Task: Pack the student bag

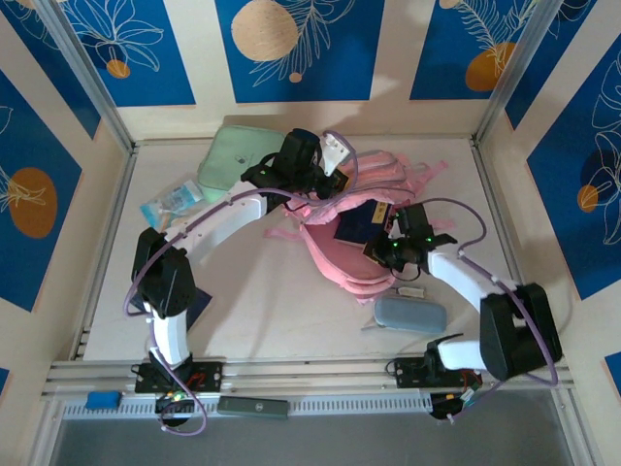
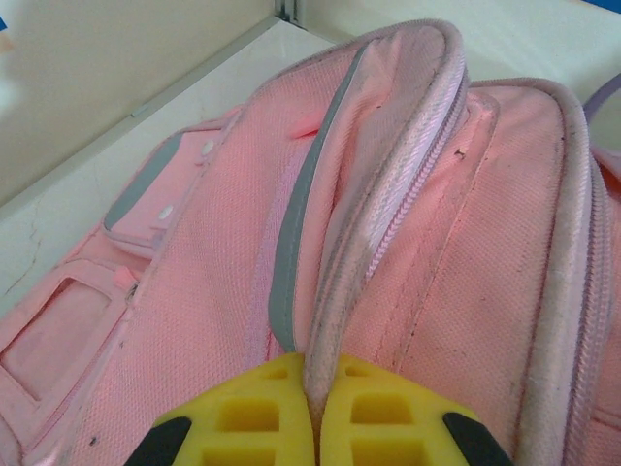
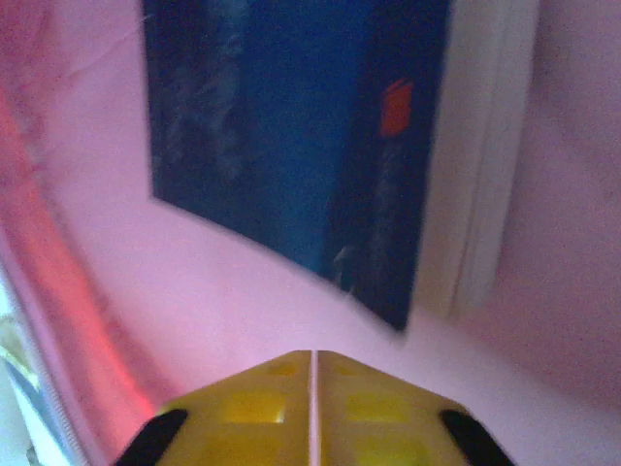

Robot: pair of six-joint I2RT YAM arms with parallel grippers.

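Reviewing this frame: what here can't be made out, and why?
Right wrist view: lettering on the dark blue book inside the student bag, below the shut right gripper, is blurred.
Top view: the right arm covers part of the bag's opening, so any other contents are hidden.
Top view: the pale blue packet has a label too small to read.
Left wrist view: the left gripper pinches a bag edge; the fold hides the pocket behind it.

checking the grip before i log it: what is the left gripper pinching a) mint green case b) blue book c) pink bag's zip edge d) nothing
c: the left gripper is shut on a fold of the student bag beside its zip.
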